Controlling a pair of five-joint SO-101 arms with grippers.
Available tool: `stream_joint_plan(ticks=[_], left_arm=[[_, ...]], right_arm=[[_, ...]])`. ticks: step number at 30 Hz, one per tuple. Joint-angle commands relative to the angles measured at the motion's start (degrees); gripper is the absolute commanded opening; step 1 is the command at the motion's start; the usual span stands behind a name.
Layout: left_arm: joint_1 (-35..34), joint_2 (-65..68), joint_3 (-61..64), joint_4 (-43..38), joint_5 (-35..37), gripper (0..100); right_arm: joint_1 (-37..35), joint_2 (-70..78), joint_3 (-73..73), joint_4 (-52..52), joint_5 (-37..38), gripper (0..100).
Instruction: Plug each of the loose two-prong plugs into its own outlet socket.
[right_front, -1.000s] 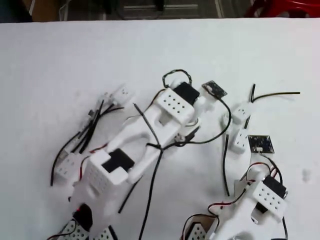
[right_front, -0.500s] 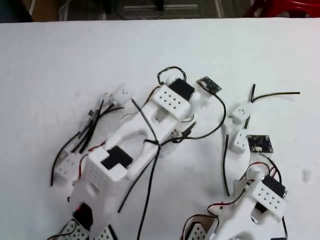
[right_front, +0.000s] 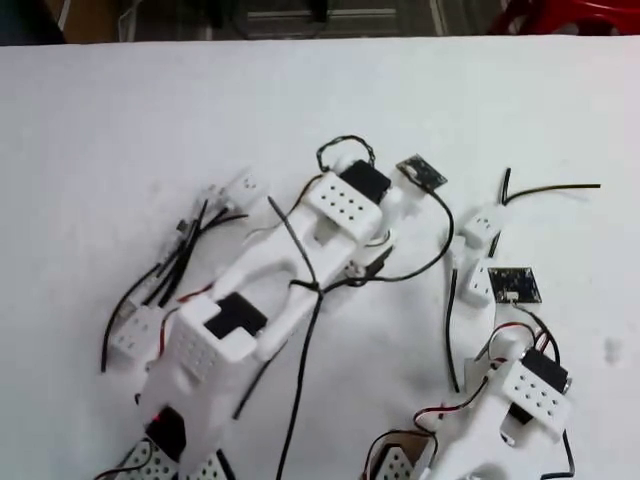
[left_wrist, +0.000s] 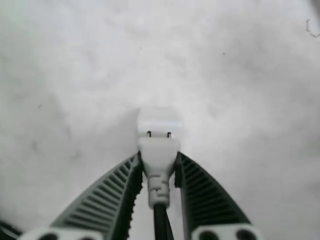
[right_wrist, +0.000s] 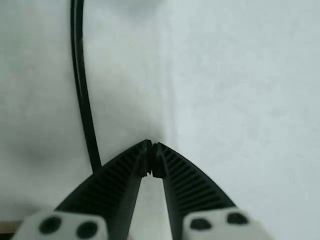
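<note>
My left gripper (left_wrist: 158, 158) is shut on a white two-prong plug (left_wrist: 158, 150) with a black cord. Its two prongs sit partly inside a white socket block (left_wrist: 158, 120) lying on the table. From above, this arm's head (right_front: 345, 205) sits mid-table. My right gripper (right_wrist: 151, 159) is shut with nothing between its fingers, its tips just above the table beside a black cord (right_wrist: 80, 85). Two more white socket blocks (right_front: 480, 225) (right_front: 474, 282) lie to the right, the nearer one partly under the right arm's camera board (right_front: 514, 285).
A loose black cord (right_front: 555, 186) runs off to the right. A tangle of black wires (right_front: 185, 250) with white blocks (right_front: 135, 330) (right_front: 245, 185) lies at the left. The white table (right_front: 320, 100) stretches toward the far edge.
The left arm's head shifted slightly back and left. The right arm's camera board moved a little left, over more of the nearer socket block.
</note>
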Motion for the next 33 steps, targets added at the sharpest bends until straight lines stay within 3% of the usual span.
stream_joint_plan(ticks=[1,14,19,33], left_arm=[[1.0,2.7,-1.1,-0.3,-0.7,3],[1.4,6.9,-5.3,2.1,-1.2,3],[-0.2,6.0,-8.2,6.1,-1.2,15],[-1.5,6.7,-7.6,6.9,-3.5,16]], right_arm=[[-0.5,-0.8,-0.3,-0.9,0.6,1.8],[-0.2,-0.8,-0.3,-0.8,0.6,1.8],[-0.3,-0.8,-0.3,-0.8,0.6,1.8],[-0.5,-0.8,-0.3,-0.8,0.6,1.8]])
